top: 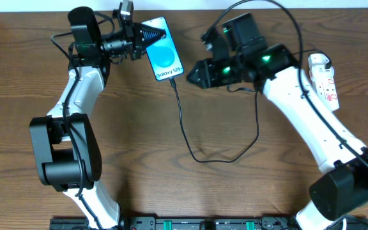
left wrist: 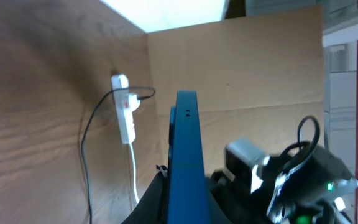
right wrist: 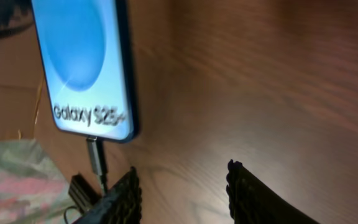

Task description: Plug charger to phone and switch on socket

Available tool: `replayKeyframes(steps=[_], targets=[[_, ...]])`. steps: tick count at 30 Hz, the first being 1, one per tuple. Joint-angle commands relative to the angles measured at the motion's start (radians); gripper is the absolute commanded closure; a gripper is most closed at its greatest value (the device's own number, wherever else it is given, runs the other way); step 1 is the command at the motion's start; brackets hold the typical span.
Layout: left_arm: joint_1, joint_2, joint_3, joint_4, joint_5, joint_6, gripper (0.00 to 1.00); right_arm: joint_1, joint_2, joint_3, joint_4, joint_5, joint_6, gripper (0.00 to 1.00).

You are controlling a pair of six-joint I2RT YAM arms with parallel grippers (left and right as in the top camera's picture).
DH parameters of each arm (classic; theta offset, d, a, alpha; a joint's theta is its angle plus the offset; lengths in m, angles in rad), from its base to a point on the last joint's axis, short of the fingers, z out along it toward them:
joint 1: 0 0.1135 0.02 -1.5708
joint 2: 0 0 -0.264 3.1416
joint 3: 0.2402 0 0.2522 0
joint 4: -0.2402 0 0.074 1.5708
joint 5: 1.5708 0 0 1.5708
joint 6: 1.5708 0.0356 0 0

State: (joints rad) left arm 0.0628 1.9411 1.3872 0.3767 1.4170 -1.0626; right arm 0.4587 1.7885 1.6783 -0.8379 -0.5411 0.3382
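Note:
The phone (top: 166, 59) is held up over the back of the table, blue screen up, and my left gripper (top: 147, 39) is shut on its top end. In the left wrist view the phone (left wrist: 186, 149) shows edge-on between the jaws. The charger (top: 185, 131) has its black tip plugged into the phone's bottom edge (right wrist: 96, 155); its thin cable loops across the table toward the socket (top: 324, 80) at the far right. My right gripper (top: 193, 73) hovers just right of the plugged tip, open, with bare wood between its fingers (right wrist: 126, 194).
The white socket (left wrist: 125, 115) lies beside a brown board wall (left wrist: 241, 62), with its white cord (left wrist: 133, 177) trailing toward the camera. The right arm's body (left wrist: 291, 174) stands well to the right of the phone. The slack of the black cable (top: 225, 158) lies mid-table.

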Motion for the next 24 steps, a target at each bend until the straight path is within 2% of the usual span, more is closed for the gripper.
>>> replayKeyframes(steps=[1,8,14,19,24], targets=[[0.005,-0.008,0.015,-0.095,0.037,0.154,0.93,-0.047,-0.054,0.008,-0.012,0.007,-0.026,0.53],[-0.005,0.007,0.013,-0.338,-0.002,0.366,0.93,-0.091,-0.055,0.008,-0.055,0.054,-0.033,0.5],[-0.041,0.008,0.01,-0.67,-0.215,0.601,0.93,-0.092,-0.055,0.008,-0.097,0.132,-0.034,0.47],[-0.085,0.029,0.01,-0.765,-0.294,0.703,0.93,-0.092,-0.055,0.008,-0.099,0.147,-0.043,0.46],[-0.119,0.092,0.01,-0.757,-0.309,0.713,0.93,-0.092,-0.055,0.008,-0.104,0.147,-0.044,0.47]])
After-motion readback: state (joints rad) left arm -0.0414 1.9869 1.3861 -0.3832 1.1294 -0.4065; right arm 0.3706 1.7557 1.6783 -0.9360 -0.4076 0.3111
